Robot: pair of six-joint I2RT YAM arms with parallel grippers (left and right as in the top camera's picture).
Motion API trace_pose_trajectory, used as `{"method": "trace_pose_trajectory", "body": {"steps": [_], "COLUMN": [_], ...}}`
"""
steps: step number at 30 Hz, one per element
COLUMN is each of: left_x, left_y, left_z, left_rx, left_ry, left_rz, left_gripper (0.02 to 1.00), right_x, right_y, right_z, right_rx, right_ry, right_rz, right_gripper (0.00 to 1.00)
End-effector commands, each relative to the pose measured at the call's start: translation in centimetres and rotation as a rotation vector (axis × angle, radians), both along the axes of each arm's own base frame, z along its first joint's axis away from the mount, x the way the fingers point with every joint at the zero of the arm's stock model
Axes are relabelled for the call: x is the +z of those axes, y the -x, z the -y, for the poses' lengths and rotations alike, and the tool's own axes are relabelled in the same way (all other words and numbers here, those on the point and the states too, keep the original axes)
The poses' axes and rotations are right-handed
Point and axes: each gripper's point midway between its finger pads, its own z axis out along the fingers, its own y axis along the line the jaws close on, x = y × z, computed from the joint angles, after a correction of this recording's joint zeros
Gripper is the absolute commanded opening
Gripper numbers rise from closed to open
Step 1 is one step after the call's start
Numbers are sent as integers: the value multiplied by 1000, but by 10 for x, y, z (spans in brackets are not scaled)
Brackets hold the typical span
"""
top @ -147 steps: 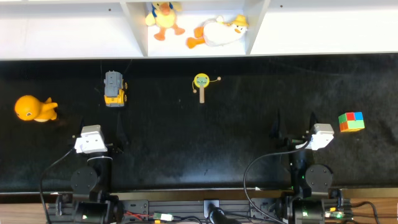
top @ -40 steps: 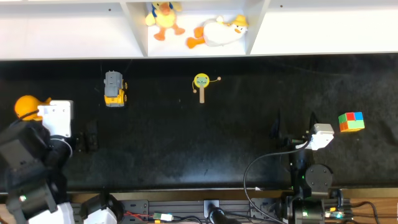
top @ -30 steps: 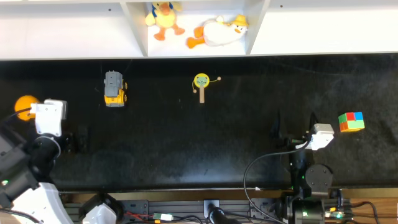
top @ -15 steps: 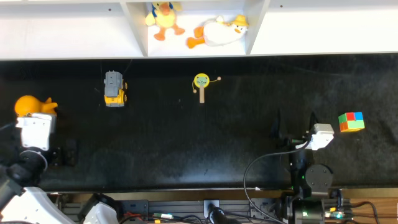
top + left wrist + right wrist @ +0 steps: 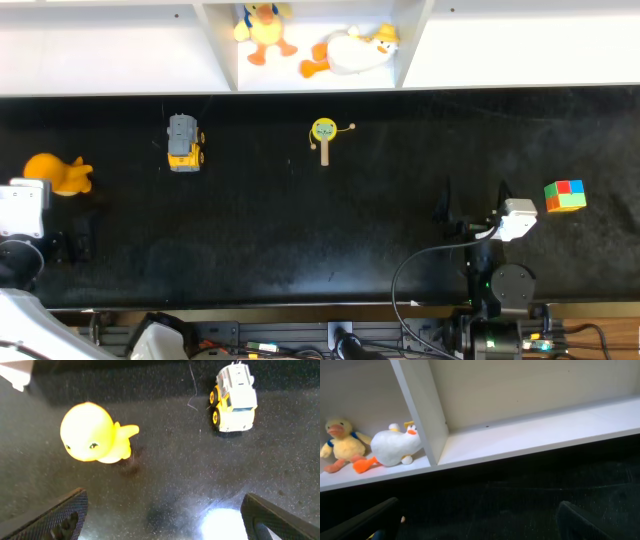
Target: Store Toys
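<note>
My left gripper (image 5: 161, 512) hung, fingers spread wide, near the orange duck (image 5: 95, 432); light and slick, I judged, best pinched across its round body

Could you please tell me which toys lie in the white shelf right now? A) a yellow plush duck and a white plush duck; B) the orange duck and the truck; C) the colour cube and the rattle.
A: the yellow plush duck and the white plush duck lie in the middle compartment of the shelf.
</note>
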Motion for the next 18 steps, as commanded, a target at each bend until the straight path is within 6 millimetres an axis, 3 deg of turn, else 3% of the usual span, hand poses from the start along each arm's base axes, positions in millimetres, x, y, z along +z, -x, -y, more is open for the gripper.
{"method": "trace_pose_trajectory", "body": {"steps": [1,8,14,18], "left_x": [1,-2,-4,-9], "left_y": [2,9,-4,-11], "left_z": [-17,-38,-40,-54], "left_rx": [22,84,50,48], "left_ry": [-16,-23,27,17], "left_rz": [0,0,58,73], "left_gripper": [998,998,998,998], "right_x": [-3,-3,-3,-3], "right_y": [0,0,0,0], "right_z": [1,1,1,1], "right_rx": [-6,-6,-6,-6], "right_ry": [-4,-4,-3,-4], "right_rz": [1,1,1,1], "right_gripper": [993,996,993,996]}}
